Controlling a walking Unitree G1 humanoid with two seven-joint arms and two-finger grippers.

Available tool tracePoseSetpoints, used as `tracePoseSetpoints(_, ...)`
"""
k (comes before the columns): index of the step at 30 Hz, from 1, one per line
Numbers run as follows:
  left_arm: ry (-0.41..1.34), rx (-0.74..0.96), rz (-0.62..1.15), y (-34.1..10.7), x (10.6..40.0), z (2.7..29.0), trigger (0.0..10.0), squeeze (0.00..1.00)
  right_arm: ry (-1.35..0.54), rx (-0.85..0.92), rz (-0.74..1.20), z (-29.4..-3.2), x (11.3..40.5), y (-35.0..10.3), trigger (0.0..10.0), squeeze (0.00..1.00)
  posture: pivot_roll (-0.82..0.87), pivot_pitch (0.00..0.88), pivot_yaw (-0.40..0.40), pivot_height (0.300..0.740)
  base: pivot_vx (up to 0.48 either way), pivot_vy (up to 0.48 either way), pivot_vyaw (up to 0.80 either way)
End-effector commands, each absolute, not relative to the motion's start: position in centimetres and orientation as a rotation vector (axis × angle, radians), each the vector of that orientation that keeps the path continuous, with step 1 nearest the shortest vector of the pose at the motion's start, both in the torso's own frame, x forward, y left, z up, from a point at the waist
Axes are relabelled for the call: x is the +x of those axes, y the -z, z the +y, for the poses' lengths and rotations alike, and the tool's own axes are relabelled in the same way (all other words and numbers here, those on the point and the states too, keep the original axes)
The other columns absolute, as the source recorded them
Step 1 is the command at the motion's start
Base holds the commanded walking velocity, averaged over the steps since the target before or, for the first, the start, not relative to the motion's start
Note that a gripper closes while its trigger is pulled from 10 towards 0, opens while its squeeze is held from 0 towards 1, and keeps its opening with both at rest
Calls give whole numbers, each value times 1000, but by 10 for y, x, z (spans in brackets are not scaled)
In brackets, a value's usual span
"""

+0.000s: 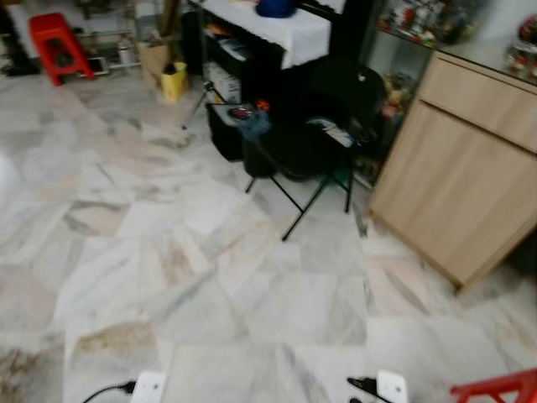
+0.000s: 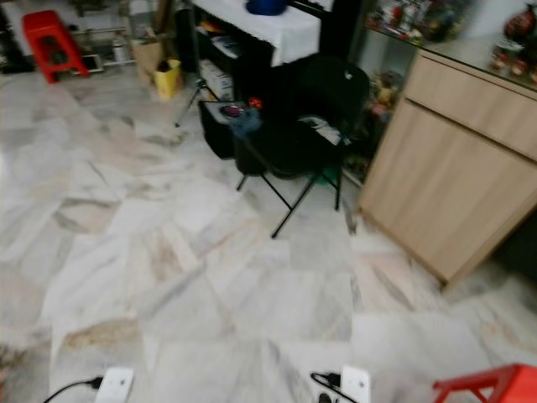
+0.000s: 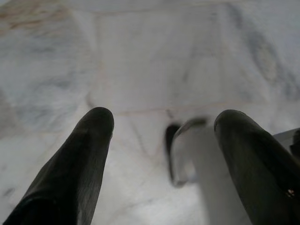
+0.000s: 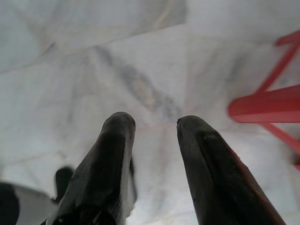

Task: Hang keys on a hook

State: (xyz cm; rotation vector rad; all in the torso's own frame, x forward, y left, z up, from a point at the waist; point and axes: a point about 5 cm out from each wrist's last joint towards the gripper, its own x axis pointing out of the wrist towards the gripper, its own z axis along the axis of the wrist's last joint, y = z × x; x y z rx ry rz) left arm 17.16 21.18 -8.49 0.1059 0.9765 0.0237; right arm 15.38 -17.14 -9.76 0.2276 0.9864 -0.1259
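No keys or hook can be made out in the blurred eye views. A black folding chair (image 1: 277, 138) stands ahead with small dark and red items (image 1: 245, 112) on it, too blurred to name. My left gripper (image 3: 166, 119) hangs over the marble floor, open, with nothing between its fingers. My right gripper (image 4: 156, 122) also hangs low over the floor, its fingers a little apart and empty, close to a red stool (image 4: 267, 105).
A light wooden cabinet (image 1: 470, 168) stands at the right. Behind the folding chair is a dark shelf unit with a white cloth (image 1: 289, 29). A red stool (image 1: 57, 44) sits far left and another (image 1: 499, 388) is near my right side. Marble floor (image 1: 168, 269) spreads ahead.
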Motion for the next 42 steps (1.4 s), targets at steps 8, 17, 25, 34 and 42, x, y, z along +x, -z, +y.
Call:
tracePoseSetpoints(8, -34, 121, 1008, 88, 161, 219, 10000, 0, 118, 226, 987, -172, 154, 97, 10000, 0, 75, 0, -99, 740, 0, 0, -763)
tracePoseSetpoints(17, -11, 141, 1006, 88, 163, 216, 10000, 0, 117, 228, 993, -172, 152, 98, 10000, 0, 74, 0, -100, 740, 0, -240, -763)
tracePoseSetpoints(25, -25, 118, 1003, 88, 164, 213, 10000, 0, 123, 224, 995, -174, 150, 99, 10000, 0, 65, 0, -100, 740, 0, -180, -763)
tracePoseSetpoints(34, -19, 125, 997, 88, 165, 211, 10000, 0, 123, 221, 993, -175, 151, 98, 10000, 0, 63, 0, -105, 740, 0, 0, -763)
tracePoseSetpoints(42, -35, 97, 986, 88, 165, 211, 10000, 0, 121, 220, 992, -175, 151, 98, 10000, 0, 60, 0, -106, 740, 0, 0, -763)
